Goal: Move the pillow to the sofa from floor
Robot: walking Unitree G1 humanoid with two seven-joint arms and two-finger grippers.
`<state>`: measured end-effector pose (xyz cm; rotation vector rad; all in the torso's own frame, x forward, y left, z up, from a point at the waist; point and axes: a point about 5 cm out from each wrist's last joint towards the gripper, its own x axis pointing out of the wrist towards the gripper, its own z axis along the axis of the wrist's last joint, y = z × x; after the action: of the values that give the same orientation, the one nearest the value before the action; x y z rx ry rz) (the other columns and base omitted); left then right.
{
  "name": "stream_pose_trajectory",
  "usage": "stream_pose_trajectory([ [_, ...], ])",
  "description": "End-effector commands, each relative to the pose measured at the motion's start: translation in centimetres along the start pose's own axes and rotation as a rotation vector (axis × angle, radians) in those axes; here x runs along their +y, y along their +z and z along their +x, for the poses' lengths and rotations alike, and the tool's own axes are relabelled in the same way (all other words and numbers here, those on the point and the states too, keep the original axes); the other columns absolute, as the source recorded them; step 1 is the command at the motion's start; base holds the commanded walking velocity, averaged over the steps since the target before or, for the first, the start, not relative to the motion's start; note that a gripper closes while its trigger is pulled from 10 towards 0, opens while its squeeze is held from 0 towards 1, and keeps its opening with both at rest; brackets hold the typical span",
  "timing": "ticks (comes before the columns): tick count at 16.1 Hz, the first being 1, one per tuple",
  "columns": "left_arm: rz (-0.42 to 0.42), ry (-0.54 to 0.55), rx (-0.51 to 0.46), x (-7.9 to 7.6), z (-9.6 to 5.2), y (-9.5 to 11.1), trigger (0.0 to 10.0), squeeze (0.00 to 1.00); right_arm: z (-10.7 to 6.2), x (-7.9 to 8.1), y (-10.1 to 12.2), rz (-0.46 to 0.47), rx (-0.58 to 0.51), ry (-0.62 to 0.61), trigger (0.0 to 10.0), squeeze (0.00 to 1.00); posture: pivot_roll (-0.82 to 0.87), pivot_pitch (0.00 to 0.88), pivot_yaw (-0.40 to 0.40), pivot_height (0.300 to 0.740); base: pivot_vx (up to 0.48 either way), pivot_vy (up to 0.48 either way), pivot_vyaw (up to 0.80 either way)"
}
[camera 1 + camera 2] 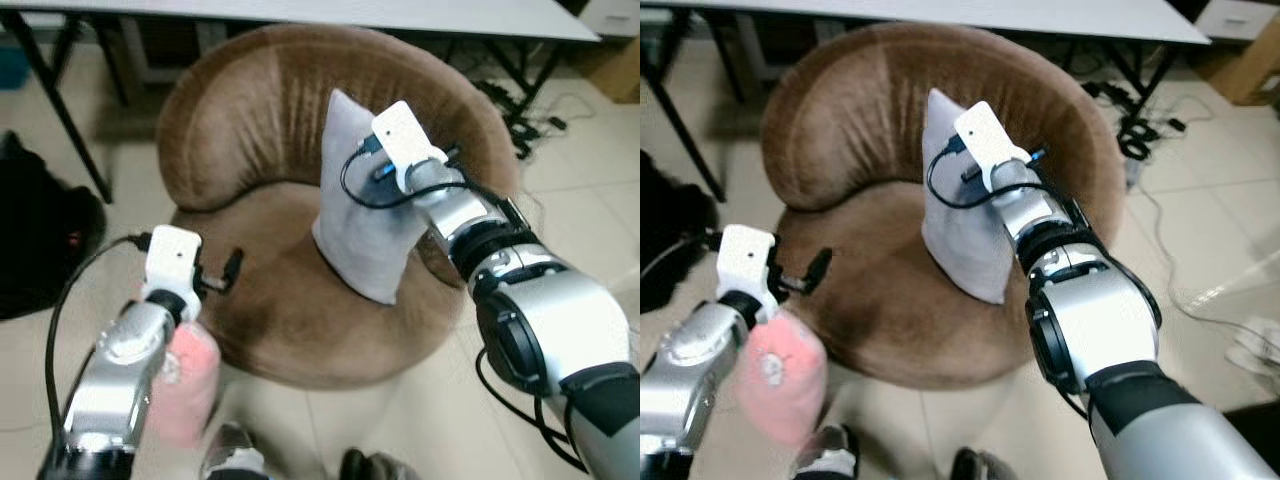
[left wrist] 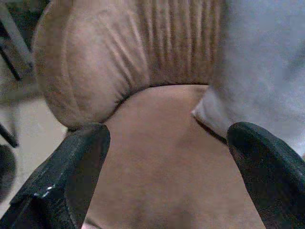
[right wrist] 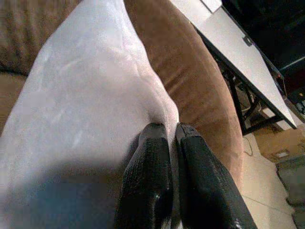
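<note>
Hovering nearest the camera, the left end effector (image 2: 167, 167) hangs over the front of the seat with its two black fingers spread wide apart and nothing between them. Just beside that arm, low in the head views, sits a blurred pink, soft-looking object (image 1: 185, 395); what it is cannot be made out.

Beyond it, the sofa (image 1: 230, 120) is a round tub chair in brown velvety fabric, with a curved, vertically ribbed backrest and a smooth, slightly dished seat. The pillow (image 1: 365, 215) already stands on that seat, upright on its lower edge and leaning toward the backrest. It is a flat, pale grey-lilac cushion with pointed corners and a soft matte cover. The right end effector (image 3: 171, 152) is pinched together on the pillow's upper edge, puckering the cloth between its fingers.

Judged from this, the carry is essentially done: the pillow is off the floor and resting on the sofa. What seems left is letting go and drawing the arm away, and the cushion may slump once freed.

Farthest back, a white tabletop (image 1: 400, 15) on dark legs crosses behind the chair, with cables (image 1: 540, 110) lying on the tiled floor (image 1: 590, 200).
</note>
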<state>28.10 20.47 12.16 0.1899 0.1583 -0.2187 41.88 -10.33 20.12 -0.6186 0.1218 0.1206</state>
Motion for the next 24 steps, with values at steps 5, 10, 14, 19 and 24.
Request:
stream_pose_trajectory([
  [5, -0.009, -0.068, 0.059, -1.0, 1.3, -2.2, 10.0, 0.0, 0.0, -0.6, -0.3, 0.016, 0.001, -0.021, 10.0, 0.0, 0.4, 0.086, -0.095, 0.74, 0.0, 0.0, 0.0],
  [10, -0.064, -0.075, 0.093, -1.3, 1.5, -4.0, 10.0, 0.0, 0.1, -0.6, 0.7, 0.017, -0.032, -0.016, 10.0, 0.0, 0.37, 0.093, -0.091, 0.74, 0.0, 0.0, 0.0],
  [14, -0.136, -0.051, 0.111, -1.6, 1.8, -5.3, 10.0, 0.0, 0.1, -1.3, 0.7, 0.001, -0.034, -0.026, 10.0, 0.0, 0.32, 0.101, -0.116, 0.74, 0.0, 0.0, 0.0],
  [19, -0.158, -0.084, 0.103, -2.9, 2.3, -5.5, 10.0, 0.0, 0.1, -2.1, 0.4, -0.003, -0.023, -0.052, 10.0, 0.0, 0.26, 0.09, -0.109, 0.74, 0.0, 0.0, 0.0],
  [24, -0.085, -0.203, 0.146, -2.9, 3.2, -5.0, 10.0, 0.0, 0.0, -3.0, 0.0, 0.03, -0.011, -0.111, 10.0, 0.0, 0.08, 0.019, 0.06, 0.74, 0.0, 0.0, 0.0],
])
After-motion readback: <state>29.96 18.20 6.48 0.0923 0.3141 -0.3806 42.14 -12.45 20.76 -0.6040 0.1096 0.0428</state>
